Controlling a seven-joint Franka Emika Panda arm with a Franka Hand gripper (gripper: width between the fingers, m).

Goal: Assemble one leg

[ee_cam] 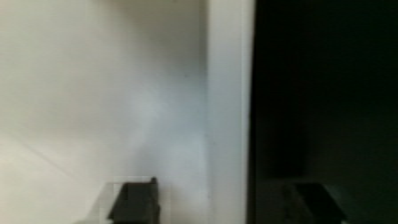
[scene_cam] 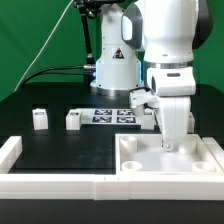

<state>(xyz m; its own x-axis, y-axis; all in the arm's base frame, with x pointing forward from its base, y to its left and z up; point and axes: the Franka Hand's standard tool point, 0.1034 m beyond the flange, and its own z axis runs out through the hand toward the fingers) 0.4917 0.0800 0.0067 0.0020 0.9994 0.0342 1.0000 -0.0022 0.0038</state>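
Observation:
The gripper (scene_cam: 168,143) hangs straight down at the far edge of the large white panel (scene_cam: 190,160), at the exterior view's right. In the wrist view the gripper (ee_cam: 214,200) straddles the panel's raised edge (ee_cam: 230,100). One dark fingertip (ee_cam: 134,200) is over the white panel and the other over the black table. A gap shows on both sides of the edge, so the jaws stand open and hold nothing. Two legs (scene_cam: 40,119) (scene_cam: 74,120) stand on the table at the exterior view's left. Another leg (scene_cam: 142,100) sits just behind the gripper.
The marker board (scene_cam: 112,114) lies on the black table between the legs and the robot base (scene_cam: 112,70). Long white border rails (scene_cam: 60,184) run along the front and up both sides (scene_cam: 10,150). The panel sits in their right corner.

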